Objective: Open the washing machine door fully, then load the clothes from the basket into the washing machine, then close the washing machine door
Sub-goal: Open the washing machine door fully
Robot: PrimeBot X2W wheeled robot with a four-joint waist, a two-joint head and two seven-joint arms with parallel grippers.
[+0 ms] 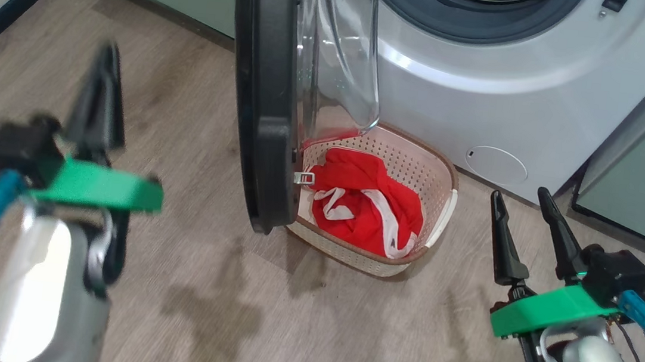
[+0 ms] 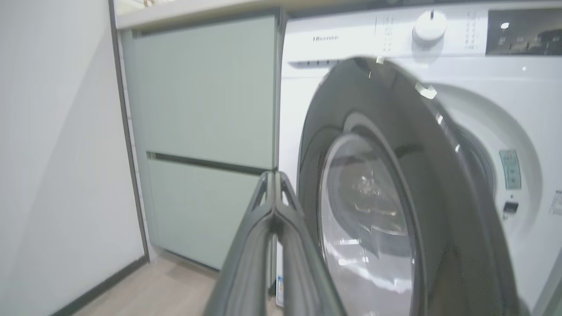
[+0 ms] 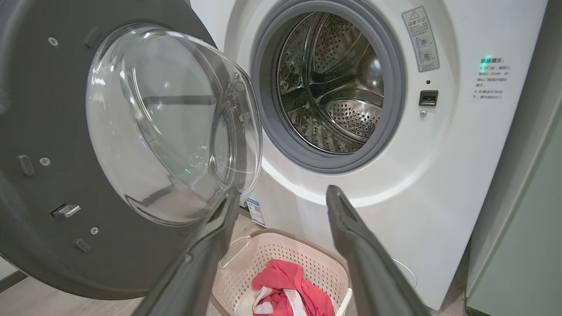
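Head view: left gripper [image 1: 111,54] blurred, fingers pressed together, empty. Door [image 1: 264,109] stands edge-on to its right, ajar, not touching it. Right gripper [image 1: 520,194] spread wide, empty; basket [image 1: 445,179] just left of it on the floor, clothes [image 1: 368,204] inside, washer [image 1: 486,102] beyond.

Left wrist view: fingers meet at the tips; door's outer face just right of them, cabinet [image 2: 197,109] to the left.

Right wrist view: fingers apart; drum [image 3: 329,87] ahead above them, door's glass bowl at the left fingertip, basket and clothes below between the fingers.
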